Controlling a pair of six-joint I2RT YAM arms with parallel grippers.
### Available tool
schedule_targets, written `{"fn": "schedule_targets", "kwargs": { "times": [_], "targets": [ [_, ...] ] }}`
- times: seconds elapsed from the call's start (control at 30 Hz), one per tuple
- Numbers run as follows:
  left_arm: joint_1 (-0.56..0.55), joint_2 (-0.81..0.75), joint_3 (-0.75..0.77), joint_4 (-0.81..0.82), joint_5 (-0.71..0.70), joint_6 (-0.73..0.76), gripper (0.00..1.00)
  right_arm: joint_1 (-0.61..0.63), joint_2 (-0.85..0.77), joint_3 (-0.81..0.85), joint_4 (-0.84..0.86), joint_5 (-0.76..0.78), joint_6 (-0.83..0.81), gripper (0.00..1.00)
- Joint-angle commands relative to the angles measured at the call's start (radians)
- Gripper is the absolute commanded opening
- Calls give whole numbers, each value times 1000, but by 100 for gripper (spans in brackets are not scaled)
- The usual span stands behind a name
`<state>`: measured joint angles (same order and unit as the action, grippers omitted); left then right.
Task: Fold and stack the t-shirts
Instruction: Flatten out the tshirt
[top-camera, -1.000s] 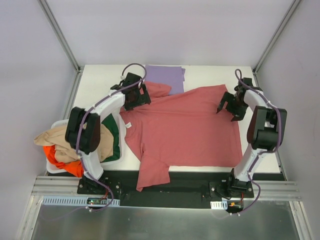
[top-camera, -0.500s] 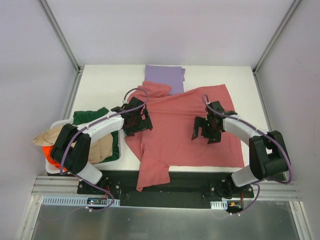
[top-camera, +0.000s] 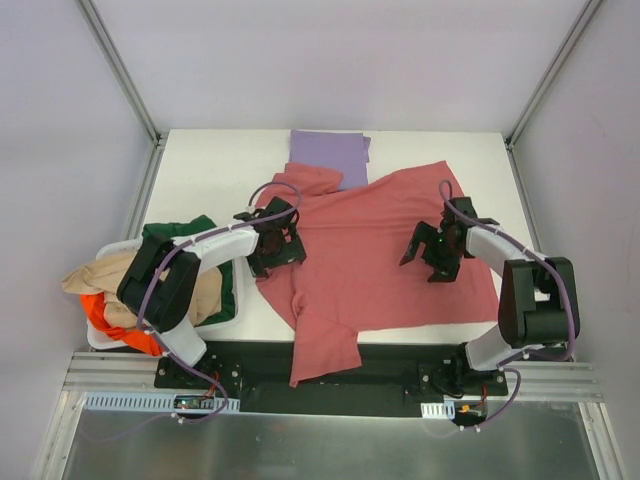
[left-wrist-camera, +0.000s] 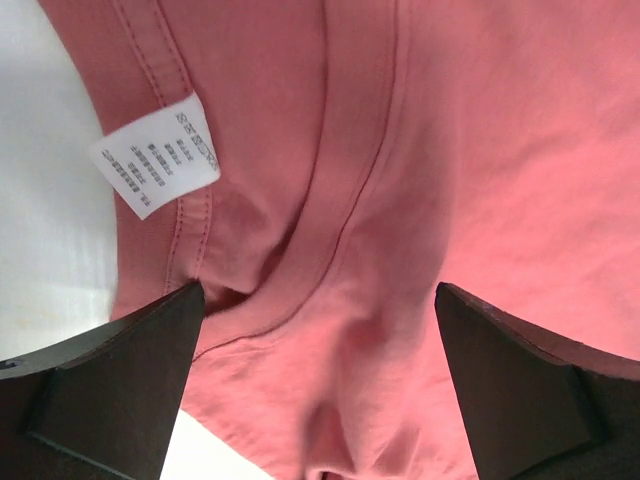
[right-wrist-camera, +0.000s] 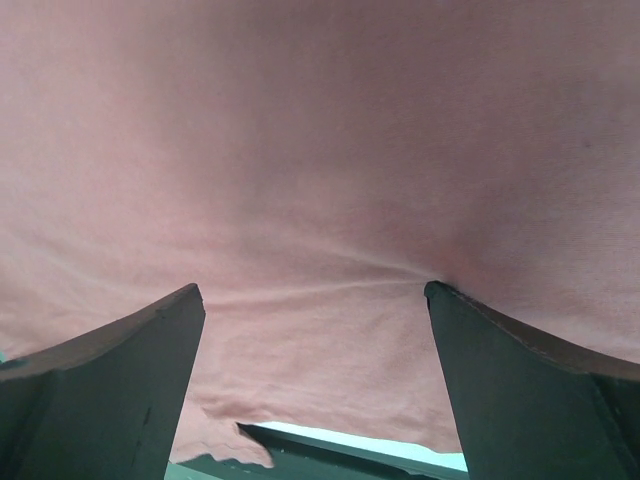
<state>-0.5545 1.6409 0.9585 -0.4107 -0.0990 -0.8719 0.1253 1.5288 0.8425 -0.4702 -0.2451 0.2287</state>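
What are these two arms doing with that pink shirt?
Two robot arms are working on a pink t-shirt spread out on the white table, not yet folded. The left arm's fingers are open over the collar by its label; the right arm's fingers are open over the other side. A folded purple shirt lies at the far edge, and more clothes wait in a bin.

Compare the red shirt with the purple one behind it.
The red shirt lies spread open and wrinkled; the purple shirt is folded into a neat rectangle. The red shirt covers far more table than the purple shirt and hangs over the near edge. Both rest on the table.
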Motion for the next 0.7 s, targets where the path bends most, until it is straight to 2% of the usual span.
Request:
{"fn": "schedule_targets", "kwargs": {
  "times": [0.0,0.2,0.43,0.5,0.57,0.67],
  "targets": [
    [13,89,71,-39,-48,7,99,-79,76,42,-15,64,-71,97],
    [74,186,198,-54,-114,66,99,-142,142,133,-16,64,-95,97],
    [159,322,457,-71,-160,178,99,-127,182,196,10,24,-126,98],
    [175,367,538,-91,-159,195,99,-84,162,196,8,33,-141,98],
    [188,372,592,-125,-163,200,99,-50,131,193,-2,52,-153,98],
    [188,297,588,-126,-185,217,99,-12,64,176,-12,92,-157,97]
  ]
}}
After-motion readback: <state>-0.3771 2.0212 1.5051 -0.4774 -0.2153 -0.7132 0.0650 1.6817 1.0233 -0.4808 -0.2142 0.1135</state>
